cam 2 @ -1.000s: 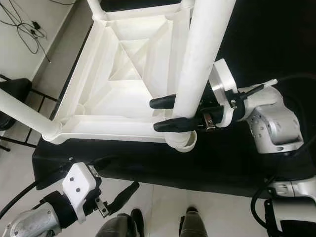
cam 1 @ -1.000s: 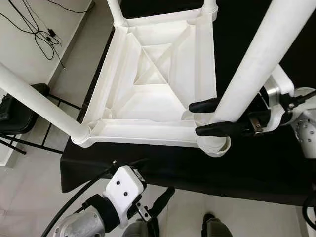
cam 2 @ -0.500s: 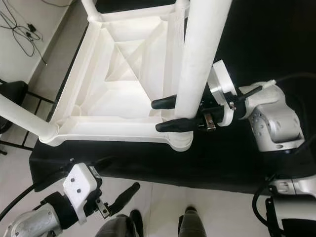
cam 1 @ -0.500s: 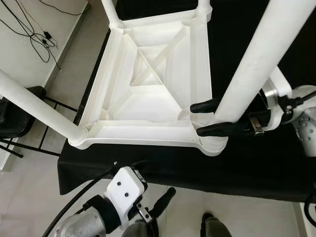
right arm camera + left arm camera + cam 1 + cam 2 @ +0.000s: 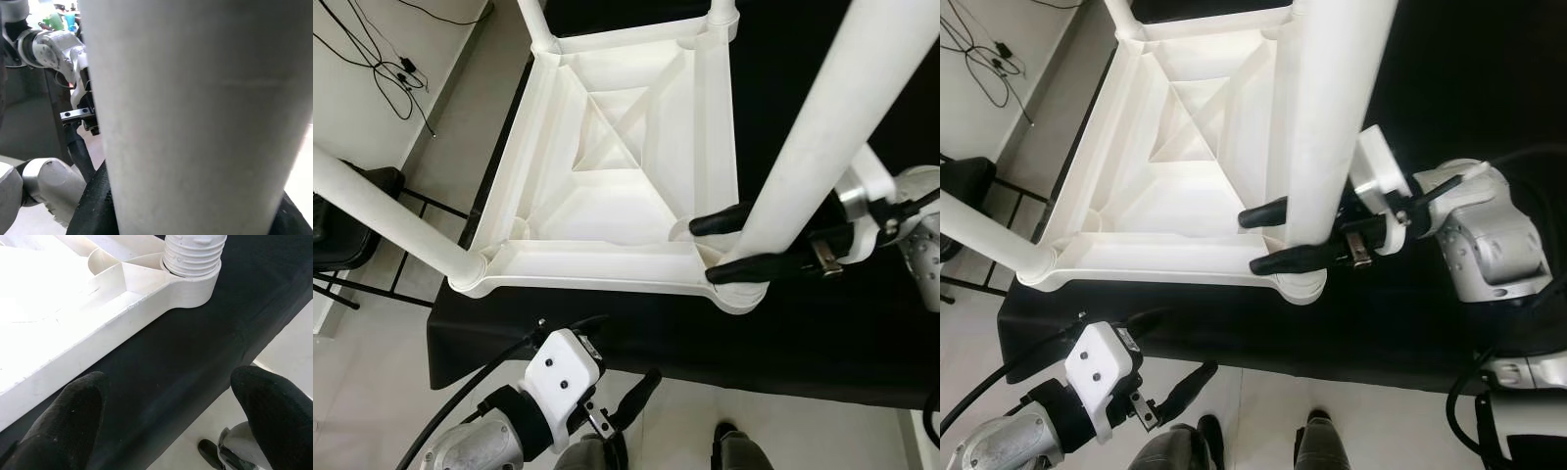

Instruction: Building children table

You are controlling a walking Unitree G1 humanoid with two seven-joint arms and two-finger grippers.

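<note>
White plastic tabletop (image 5: 617,186) lies upside down on a black cloth-covered table (image 5: 822,333), ribbed underside up, legs standing in its corners; the near right leg (image 5: 813,137) stands in its corner socket (image 5: 739,289), its threaded base seen in the left wrist view; the right gripper (image 5: 729,245) holds this leg low down, one black finger either side; the left gripper (image 5: 631,397) hangs below the table's near edge, fingers spread wide, holding nothing; beyond, a pale floor with cables (image 5: 382,59).
</note>
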